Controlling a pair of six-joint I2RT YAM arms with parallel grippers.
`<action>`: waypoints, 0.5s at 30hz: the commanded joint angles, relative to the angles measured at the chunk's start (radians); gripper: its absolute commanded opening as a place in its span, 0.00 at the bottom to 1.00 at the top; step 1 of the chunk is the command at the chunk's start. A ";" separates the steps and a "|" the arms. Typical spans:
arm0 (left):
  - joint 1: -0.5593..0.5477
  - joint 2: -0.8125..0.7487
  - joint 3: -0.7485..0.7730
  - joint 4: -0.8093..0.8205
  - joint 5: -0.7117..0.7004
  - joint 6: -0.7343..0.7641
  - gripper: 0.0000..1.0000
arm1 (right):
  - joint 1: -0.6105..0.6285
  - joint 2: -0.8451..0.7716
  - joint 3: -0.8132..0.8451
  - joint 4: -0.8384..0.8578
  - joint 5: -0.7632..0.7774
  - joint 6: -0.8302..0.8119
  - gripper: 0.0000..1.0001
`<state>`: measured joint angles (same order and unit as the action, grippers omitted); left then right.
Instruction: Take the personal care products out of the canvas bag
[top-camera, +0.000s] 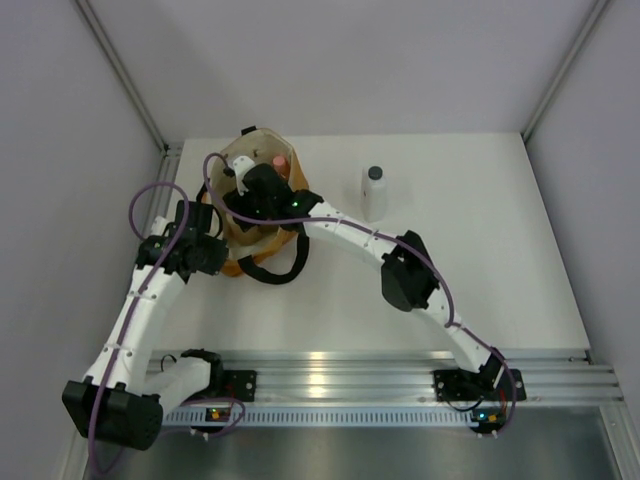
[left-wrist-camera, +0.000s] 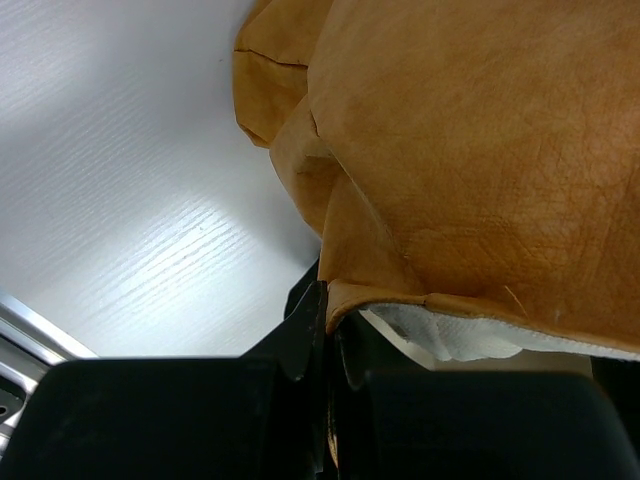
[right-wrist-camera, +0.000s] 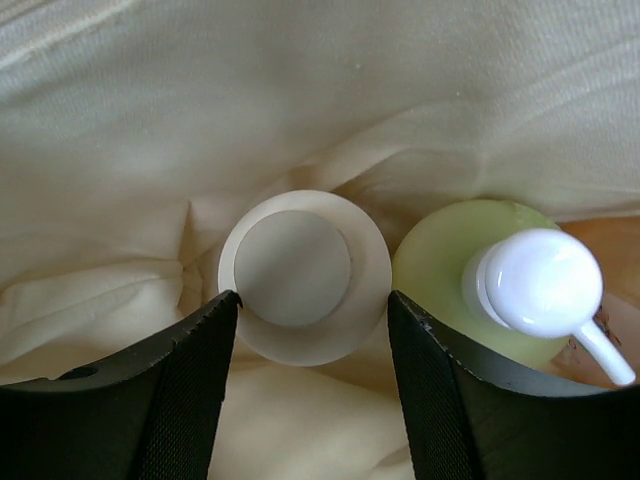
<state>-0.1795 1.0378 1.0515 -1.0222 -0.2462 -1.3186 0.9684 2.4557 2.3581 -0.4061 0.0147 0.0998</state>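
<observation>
Grip on the left side is confirmed: your left gripper (left-wrist-camera: 322, 325) is clamped on the rim of the mustard-tan canvas bag (left-wrist-camera: 480, 160), with a fold of tan canvas and cream lining pinched between its closed jaws. The bag bulges up and away from those jaws. It rests on the white table (top-camera: 480, 260), and its black strap handles (top-camera: 270, 272) trail out on the near side.

Your right gripper (right-wrist-camera: 312, 300) is down inside the bag's mouth, surrounded by cream lining. Its jaws are part open over a cream plastic bottle (right-wrist-camera: 298, 272), seen cap-on from above. One finger is over each edge of the bottle, which sits squarely between them. A pale yellow-green plastic bottle (right-wrist-camera: 435, 262) with a white pump (right-wrist-camera: 540, 280) stands just outside the right-hand jaw, close beside the cream one. Beyond it, further from the jaws, is an orange-pink bottle with a pink cap (top-camera: 281, 160), also inside the bag.

A white plastic bottle with a dark cap (top-camera: 373, 193) stands upright on the table, out of the bag, to the right and well apart from both sets of jaws.
</observation>
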 joint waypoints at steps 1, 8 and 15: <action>0.000 0.004 -0.018 -0.006 0.031 -0.014 0.00 | 0.021 0.031 0.050 0.107 -0.010 0.008 0.61; 0.000 0.021 -0.008 -0.003 0.036 -0.007 0.00 | 0.020 0.046 0.049 0.179 -0.010 0.021 0.62; 0.000 0.033 0.004 -0.003 0.038 0.009 0.00 | 0.016 0.078 0.049 0.207 0.001 0.029 0.63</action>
<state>-0.1795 1.0554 1.0515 -1.0206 -0.2386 -1.3174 0.9684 2.5015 2.3585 -0.2668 0.0170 0.1158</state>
